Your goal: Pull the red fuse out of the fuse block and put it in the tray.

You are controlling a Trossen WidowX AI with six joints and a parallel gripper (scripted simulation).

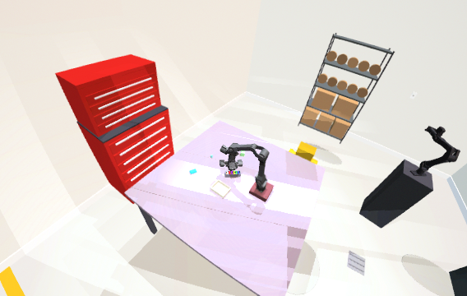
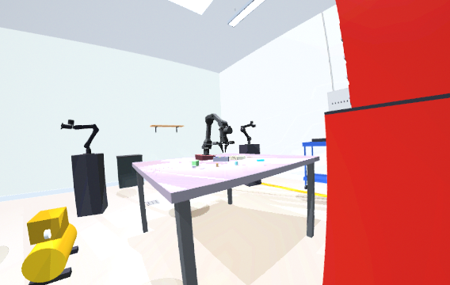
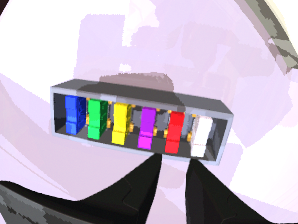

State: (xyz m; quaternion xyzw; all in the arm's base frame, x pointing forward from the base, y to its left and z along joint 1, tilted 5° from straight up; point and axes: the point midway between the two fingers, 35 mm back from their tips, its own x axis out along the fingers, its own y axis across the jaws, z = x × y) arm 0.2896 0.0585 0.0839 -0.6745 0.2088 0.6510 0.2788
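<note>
arm (image 1: 258, 164) bent over, base on table (image 1: 225, 230) | claw (image 1: 231, 166) points down just above fuse block (image 1: 233, 174) | tray (image 1: 220, 188) near block, apart | small cyan piece (image 1: 193, 171) left of block
</note>
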